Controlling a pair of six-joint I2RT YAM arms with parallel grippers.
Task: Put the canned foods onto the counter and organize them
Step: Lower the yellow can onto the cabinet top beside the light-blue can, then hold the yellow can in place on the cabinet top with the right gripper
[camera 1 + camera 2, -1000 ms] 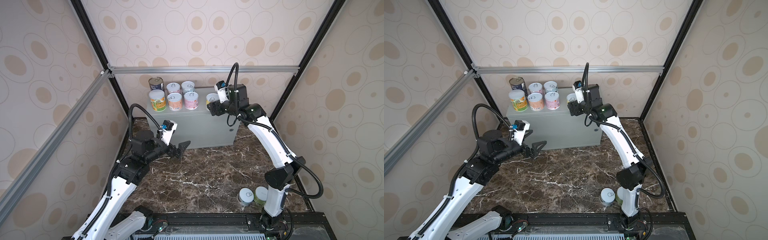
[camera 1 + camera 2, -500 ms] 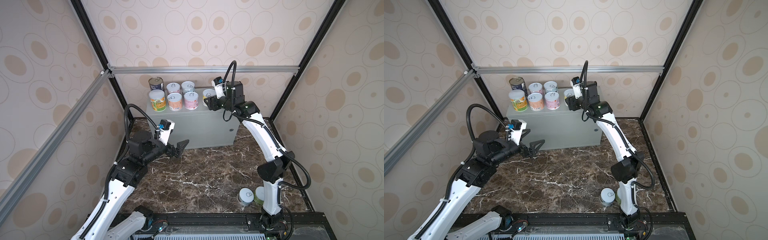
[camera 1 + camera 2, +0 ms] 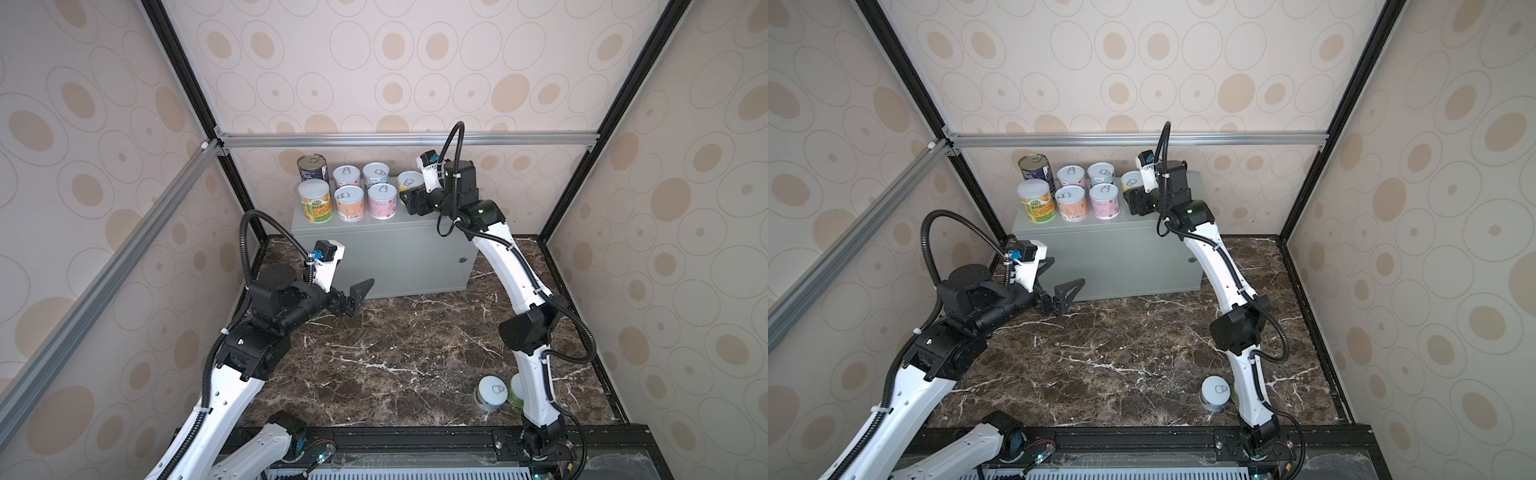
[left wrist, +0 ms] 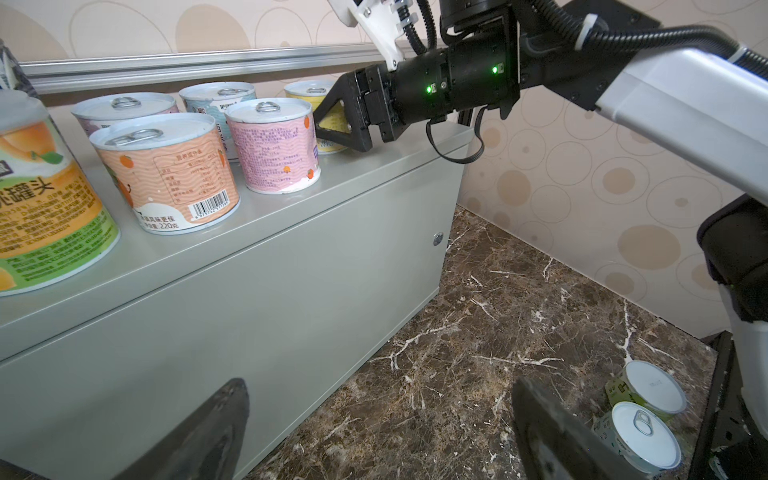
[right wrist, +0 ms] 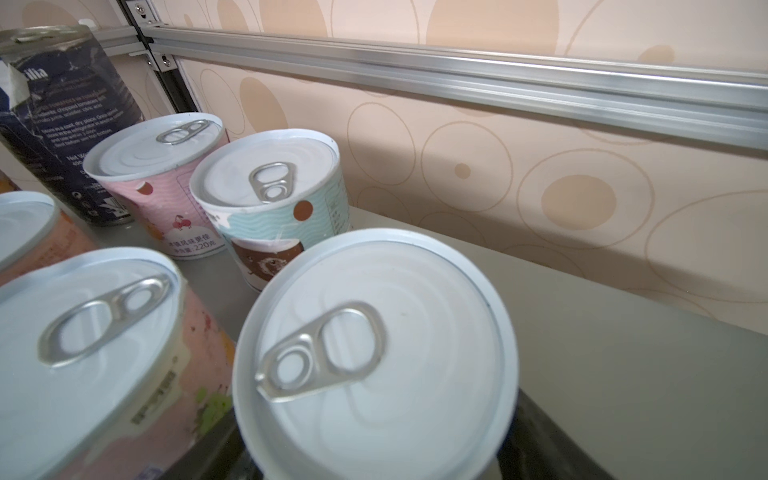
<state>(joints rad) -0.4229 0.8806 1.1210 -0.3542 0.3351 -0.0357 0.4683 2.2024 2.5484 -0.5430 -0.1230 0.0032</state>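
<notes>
- Your right gripper straddles the yellow can on the counter; you cannot tell whether it clamps.
- Your left gripper: jaws wide apart, counter just ahead.

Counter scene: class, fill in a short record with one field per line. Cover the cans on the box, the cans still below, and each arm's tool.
counter: light-grey metal box against the back wall
cans on top: seven, upright, in two rows
back-row ends: dark-blue can on the left, yellow can on the right
cans below: two on the marble surface, a pull-tab can and a green can
left tool: open, empty, in front of the counter
right tool: around the yellow can, grip unclear
</notes>
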